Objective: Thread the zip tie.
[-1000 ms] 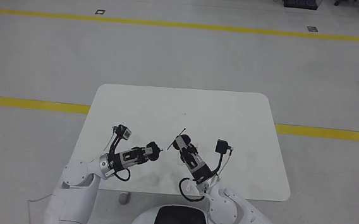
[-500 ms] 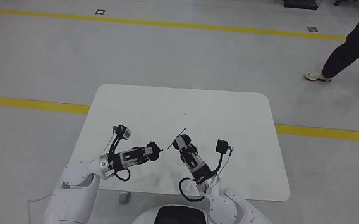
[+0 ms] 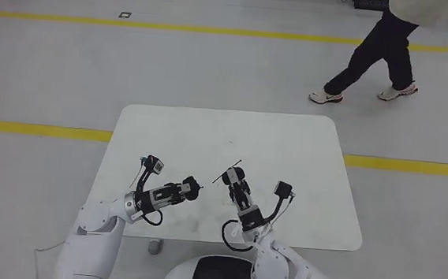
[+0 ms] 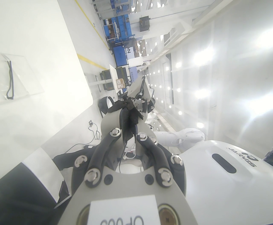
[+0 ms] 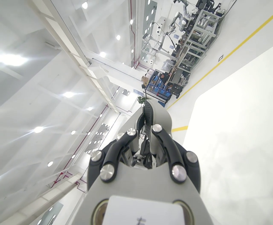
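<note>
A white table with rounded corners (image 3: 302, 146) stands on pale grey floor crossed by yellow lines; a clear plastic bag (image 4: 23, 85) with a spare black tie inside lies flat on it. Over the near part of the table, the left gripper (image 3: 195, 188) hangs with its fingers drawn close together, and I cannot tell whether they pinch anything. It points across toward the thin black plastic zip tie (image 5: 144, 93), which is pinched tight in the right gripper (image 3: 232, 173) on the robot's right. The tie's long axis slants from near-left to far-right, its small square head poking past the right fingertips. The tie's near end lies close to the left fingertips but apart from them, so closing that gap likely falls to the right arm.
</note>
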Controlling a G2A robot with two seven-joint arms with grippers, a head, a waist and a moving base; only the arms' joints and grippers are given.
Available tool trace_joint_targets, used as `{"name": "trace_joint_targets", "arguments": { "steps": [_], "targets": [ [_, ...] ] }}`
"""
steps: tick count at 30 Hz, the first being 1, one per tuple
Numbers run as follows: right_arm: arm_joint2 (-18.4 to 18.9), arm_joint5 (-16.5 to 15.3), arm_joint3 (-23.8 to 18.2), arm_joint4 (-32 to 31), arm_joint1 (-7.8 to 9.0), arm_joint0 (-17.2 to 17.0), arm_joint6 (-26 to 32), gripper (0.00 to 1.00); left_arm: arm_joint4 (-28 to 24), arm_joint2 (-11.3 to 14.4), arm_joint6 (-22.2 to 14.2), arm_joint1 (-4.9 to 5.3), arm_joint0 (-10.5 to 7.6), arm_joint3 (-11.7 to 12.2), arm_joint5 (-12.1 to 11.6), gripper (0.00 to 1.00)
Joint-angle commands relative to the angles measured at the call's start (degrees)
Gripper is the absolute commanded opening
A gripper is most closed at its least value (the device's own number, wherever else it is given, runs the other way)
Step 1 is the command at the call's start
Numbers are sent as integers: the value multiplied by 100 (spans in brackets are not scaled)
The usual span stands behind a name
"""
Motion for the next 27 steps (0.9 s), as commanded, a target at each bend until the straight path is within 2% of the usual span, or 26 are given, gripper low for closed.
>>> {"name": "trace_joint_targets", "arguments": {
  "steps": [1,15,27],
  "targets": [
    [-154,0,80,24,-15,87,-145,0,0,0,0,0,0,0,0,0],
    [-1000,0,392,-28,-68,560,-1233,0,0,0,0,0,0,0,0,0],
    [-1549,0,601,116,-56,988,-1737,0,0,0,0,0,0,0,0,0]
  ]
}}
